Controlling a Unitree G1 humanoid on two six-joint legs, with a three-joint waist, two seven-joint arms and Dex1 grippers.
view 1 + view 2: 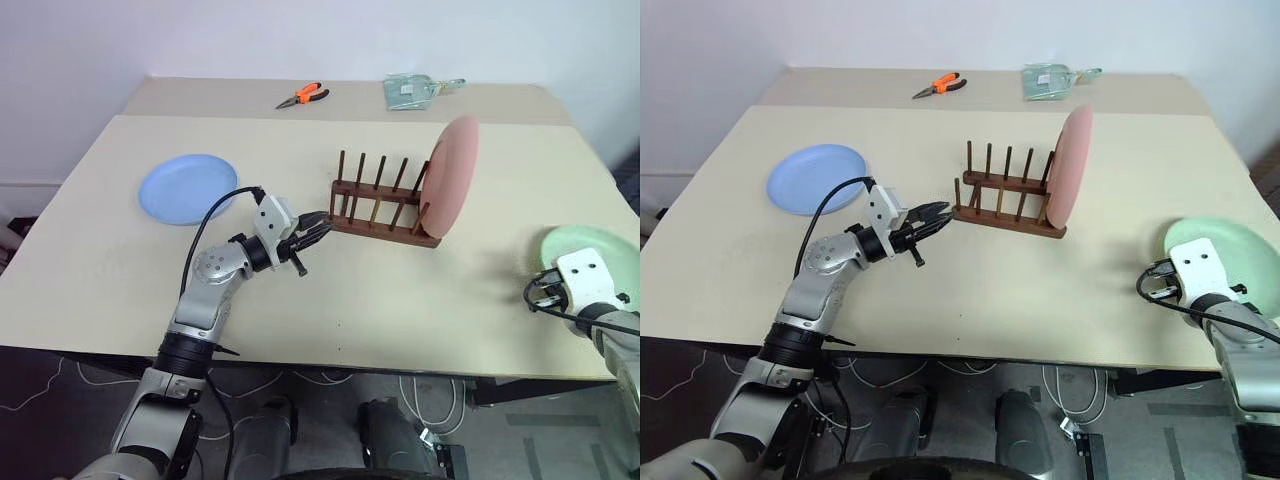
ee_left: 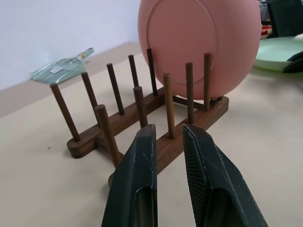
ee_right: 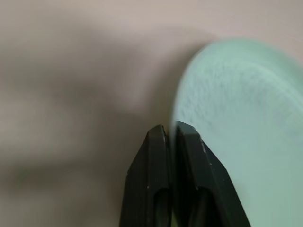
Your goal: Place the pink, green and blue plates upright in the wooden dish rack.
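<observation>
The green plate (image 1: 600,262) lay flat at the table's (image 1: 400,320) right edge, near the front corner, and the right gripper (image 3: 170,135) sat right at its near rim, jaws pressed nearly together, the plate's edge just beside the tips; whether it was pinched I couldn't tell. That arm was clearly the nearer one. The pink plate (image 1: 452,175) stood upright in the right end of the wooden dish rack (image 1: 380,205) mid-table. The left gripper (image 1: 310,232) hovered at the rack's left end, jaws narrow, holding nothing. The blue plate (image 1: 188,188) lay flat towards the left edge. No writing was readable.
</observation>
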